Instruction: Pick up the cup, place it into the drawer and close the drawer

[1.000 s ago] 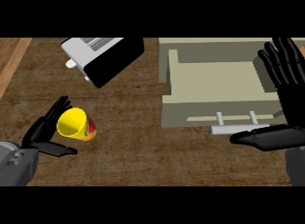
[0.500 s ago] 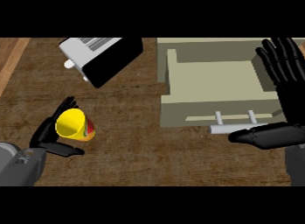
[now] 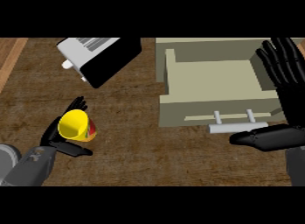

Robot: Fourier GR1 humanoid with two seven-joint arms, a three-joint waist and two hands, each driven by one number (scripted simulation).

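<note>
Risk of tipping the yellow plastic cup (image 3: 75, 124), left hand (image 3: 57, 139) still open beside it; right hand (image 3: 290, 92) open, empty, beside the beige open drawer (image 3: 213, 83).

text: none legible | labels: none | numbers: none

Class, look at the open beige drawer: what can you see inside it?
The open beige drawer shows only its bare pale floor; no object lies inside. The right hand covers its right edge, so that strip cannot be checked.
</note>
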